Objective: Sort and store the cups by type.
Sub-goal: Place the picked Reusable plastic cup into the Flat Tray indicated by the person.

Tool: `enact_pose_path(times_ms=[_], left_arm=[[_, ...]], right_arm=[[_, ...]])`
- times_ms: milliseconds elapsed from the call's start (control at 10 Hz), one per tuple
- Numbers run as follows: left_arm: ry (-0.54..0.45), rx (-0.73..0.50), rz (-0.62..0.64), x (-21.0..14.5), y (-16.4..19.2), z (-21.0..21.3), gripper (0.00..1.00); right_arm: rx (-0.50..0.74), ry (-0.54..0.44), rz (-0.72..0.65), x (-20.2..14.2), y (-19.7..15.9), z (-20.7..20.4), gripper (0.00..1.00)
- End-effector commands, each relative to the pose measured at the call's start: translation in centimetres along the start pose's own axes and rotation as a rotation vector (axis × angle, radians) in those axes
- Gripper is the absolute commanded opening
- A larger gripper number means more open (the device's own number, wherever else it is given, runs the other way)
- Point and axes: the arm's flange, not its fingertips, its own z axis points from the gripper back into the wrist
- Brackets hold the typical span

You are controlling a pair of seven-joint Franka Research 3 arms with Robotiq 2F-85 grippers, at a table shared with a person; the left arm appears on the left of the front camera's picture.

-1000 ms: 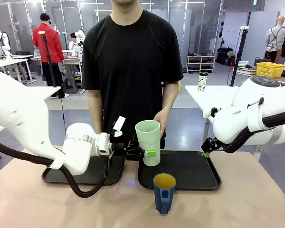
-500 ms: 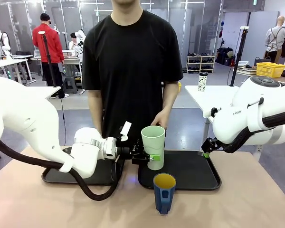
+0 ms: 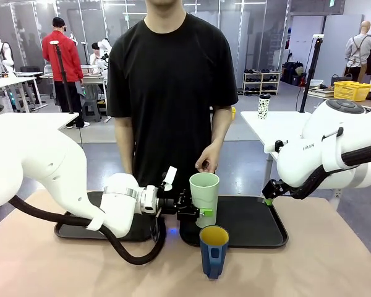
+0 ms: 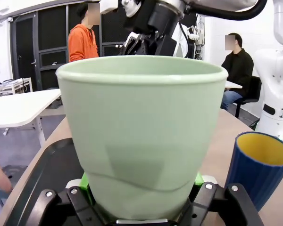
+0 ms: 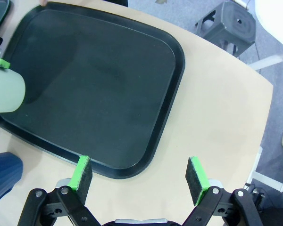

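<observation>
- My left claw (image 3: 201,212) is reaching in from the left and gripping the pale-green tumbler (image 3: 204,190) low on its wall, the green pads (image 4: 86,179) pressing in on both sides of its base.
- The tumbler is standing upright with its mouth up, over the near-left part of the right-hand black tray (image 3: 253,228); I cannot tell whether its base is touching the tray or hanging just above it.
- The dark-blue mug (image 3: 214,250), yellow inside, is standing upright on the tan table (image 3: 334,260), just near of that tray's front edge and just beside the tumbler, with its handle facing the near side.
- My right claw (image 5: 141,176) is hanging with its jaws spread wide and nothing between them, above the table at the right-hand tray's near-right corner, well apart from both cups.
- A second black tray (image 3: 80,232) is lying to the left, partly hidden behind my left arm.
- The person in a black shirt is standing at the far side of the table, one hand (image 3: 205,163) loosely curled just above and behind the tumbler's rim, not touching it.
</observation>
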Motion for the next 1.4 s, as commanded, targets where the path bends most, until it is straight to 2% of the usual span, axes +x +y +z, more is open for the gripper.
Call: enact_pose_path(times_ms=[0,500,1300], left_arm=[[0.0,0.013,0.032,-0.8,1.5,-1.1,0.84],[0.001,0.002,0.059,-3.0,2.4,-1.2,0.84],[0.058,-0.014,0.079,-4.5,2.5,-1.1,0.84]], right_arm=[[0.001,-0.004,-0.002,-0.1,-0.1,0.0,1.0],[0.001,-0.004,-0.002,-0.1,-0.1,0.0,1.0],[0.001,-0.004,-0.002,-0.1,-0.1,0.0,1.0]])
